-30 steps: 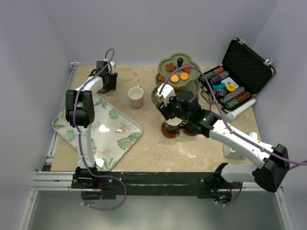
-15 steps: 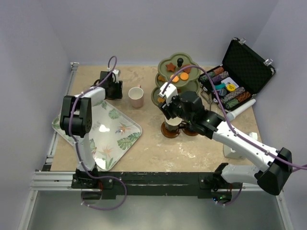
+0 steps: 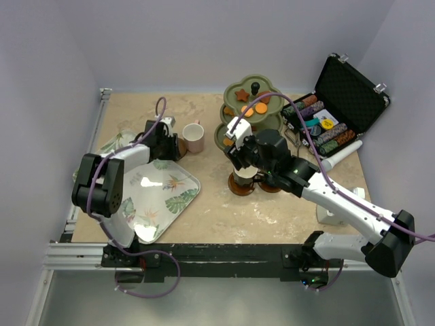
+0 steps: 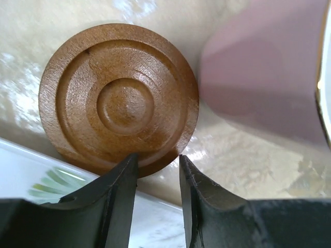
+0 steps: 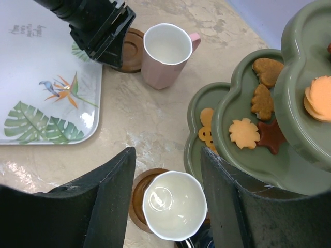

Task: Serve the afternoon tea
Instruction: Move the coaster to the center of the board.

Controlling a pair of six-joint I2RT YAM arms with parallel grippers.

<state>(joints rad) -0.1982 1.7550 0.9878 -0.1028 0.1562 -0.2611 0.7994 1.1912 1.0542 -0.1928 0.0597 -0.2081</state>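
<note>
Since the pink cup [image 5: 164, 64] needs its saucer [image 4: 119, 98], the left gripper [image 4: 158, 161] hovers half-open at its rim, gripping nothing; the right gripper [image 5: 168, 155] gapes empty over the cream cup [image 5: 174, 205].

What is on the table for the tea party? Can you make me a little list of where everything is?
pink cup: empty, on the bare table, not on a saucer
brown saucer: next to the pink cup, by the tray's edge
left hand: open, tips at the brown saucer's near edge
cream cup: sits on a second saucer
right hand: open, above the cream cup
green stand: holds orange and brown biscuits
tray: white with leaf pictures
</note>
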